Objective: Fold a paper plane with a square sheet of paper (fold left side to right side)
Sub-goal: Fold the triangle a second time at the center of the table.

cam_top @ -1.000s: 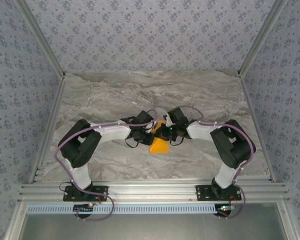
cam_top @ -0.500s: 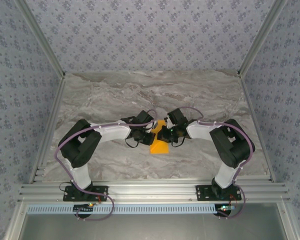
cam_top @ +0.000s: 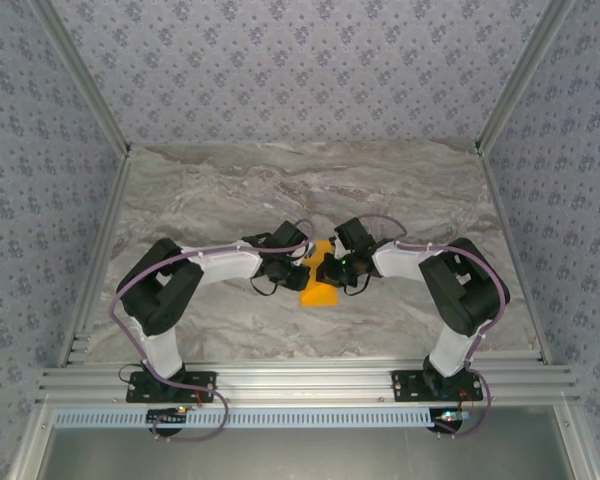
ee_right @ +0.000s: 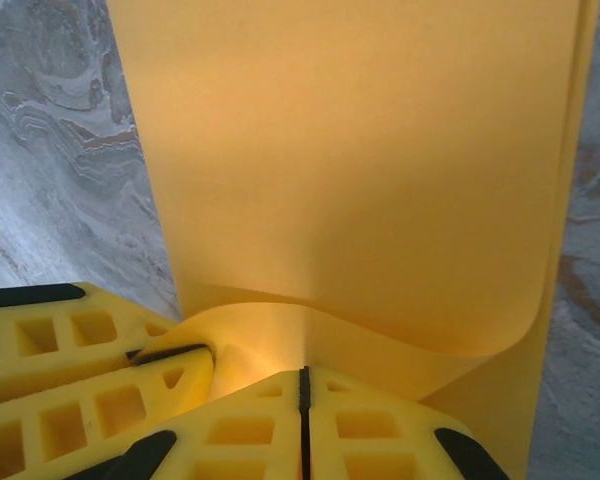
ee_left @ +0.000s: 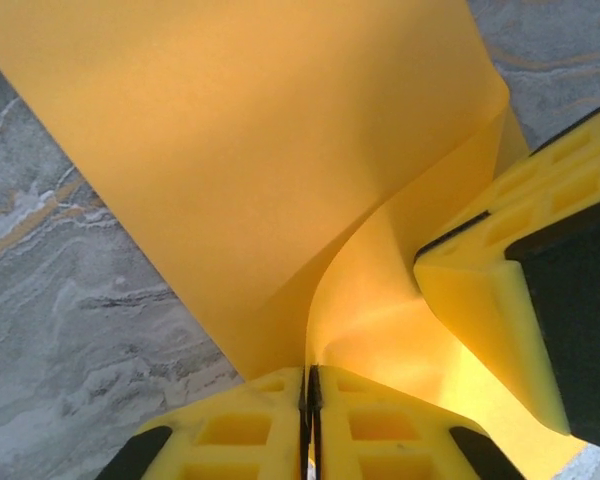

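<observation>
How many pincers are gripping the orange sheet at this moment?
2. The left pincer is closed on a lifted, curling part of the orange sheet. The right pincer is closed on the same raised part, close beside it, near mid-table. No others could be hidden.

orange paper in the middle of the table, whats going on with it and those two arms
Two robot arms are working a thin orange-yellow sheet of paper on the grey marble tabletop. The left end effector and the right end effector meet close together near the table's middle. Each is shut on part of the sheet and holds it raised in a soft curl, while the rest lies on the table. The curl is not pressed into a crease, and no plane shape shows yet.
</observation>
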You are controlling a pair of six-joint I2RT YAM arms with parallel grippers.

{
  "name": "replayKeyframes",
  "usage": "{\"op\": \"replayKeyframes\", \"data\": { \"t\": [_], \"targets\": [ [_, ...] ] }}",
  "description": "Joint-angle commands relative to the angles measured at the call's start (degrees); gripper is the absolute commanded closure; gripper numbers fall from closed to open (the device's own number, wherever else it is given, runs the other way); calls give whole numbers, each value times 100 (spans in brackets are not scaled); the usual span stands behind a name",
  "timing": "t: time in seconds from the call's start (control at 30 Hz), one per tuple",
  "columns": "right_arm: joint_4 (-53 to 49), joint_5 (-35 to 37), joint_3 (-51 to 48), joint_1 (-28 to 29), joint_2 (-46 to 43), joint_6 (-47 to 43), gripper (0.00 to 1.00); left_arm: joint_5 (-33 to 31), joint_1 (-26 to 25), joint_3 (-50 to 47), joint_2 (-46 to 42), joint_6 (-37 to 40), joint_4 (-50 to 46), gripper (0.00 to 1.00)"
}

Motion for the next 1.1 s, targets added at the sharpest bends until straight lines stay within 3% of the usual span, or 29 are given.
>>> {"op": "replayKeyframes", "data": {
  "t": [0.0, 0.27, 0.47, 0.63, 1.07],
  "targets": [
    [-338, 243, -84, 12, 119, -72, 90, -190, 5, 166, -114, -13, -329, 83],
    [-303, 243, -113, 11, 106, -82, 90, -303, 14, 172, -810, -120, -789, 71],
    [-294, 226, -105, 13, 115, -84, 90, 558, 10, -67, -1309, -491, -536, 71],
    [-283, 218, -92, 17, 140, -73, 90, 1345, 5, -215, -1230, -822, -95, 71],
    [-314, 198, -68, 23, 156, -84, 90, 1989, -12, -359, -519, -986, 404, 72]
  ]
}}
